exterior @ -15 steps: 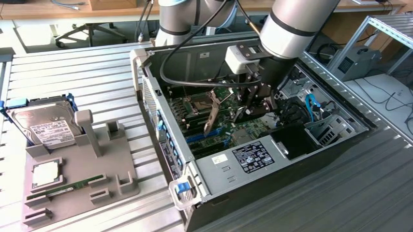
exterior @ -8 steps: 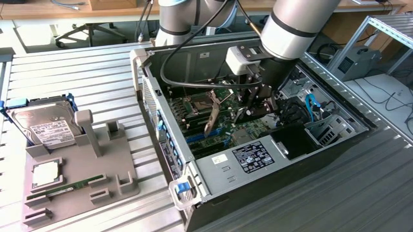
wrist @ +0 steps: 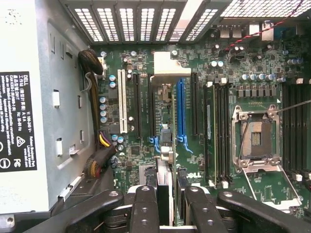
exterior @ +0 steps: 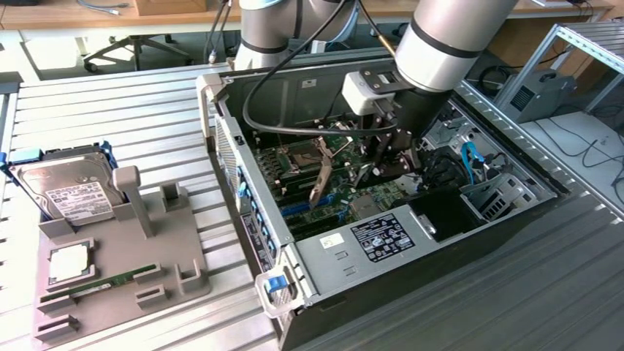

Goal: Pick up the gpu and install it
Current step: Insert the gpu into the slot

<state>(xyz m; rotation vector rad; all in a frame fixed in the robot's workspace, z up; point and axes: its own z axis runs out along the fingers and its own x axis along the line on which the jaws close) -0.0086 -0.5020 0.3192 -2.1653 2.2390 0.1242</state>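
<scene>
- The gripper (wrist: 165,206) is clamped on the gpu (wrist: 164,141), held edge-on between its two black fingers (wrist: 144,208), just above the motherboard (wrist: 252,187).
- The card's silver bracket (wrist: 167,70) sits beyond, near the rear slot grilles (wrist: 127,22) of the motherboard's case.
- Risk: the card edge looks close beside the blue slot (wrist: 181,109); pressing down off-line could jam it or scrape the board.
- Risk: the bracket could catch the grille frame and tilt the card in the grip.

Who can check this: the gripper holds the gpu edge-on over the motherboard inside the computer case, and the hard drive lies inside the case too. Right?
Not quite. The hard drive stands in the grey holder outside the computer case, as the exterior view shows. The rest holds.
</scene>
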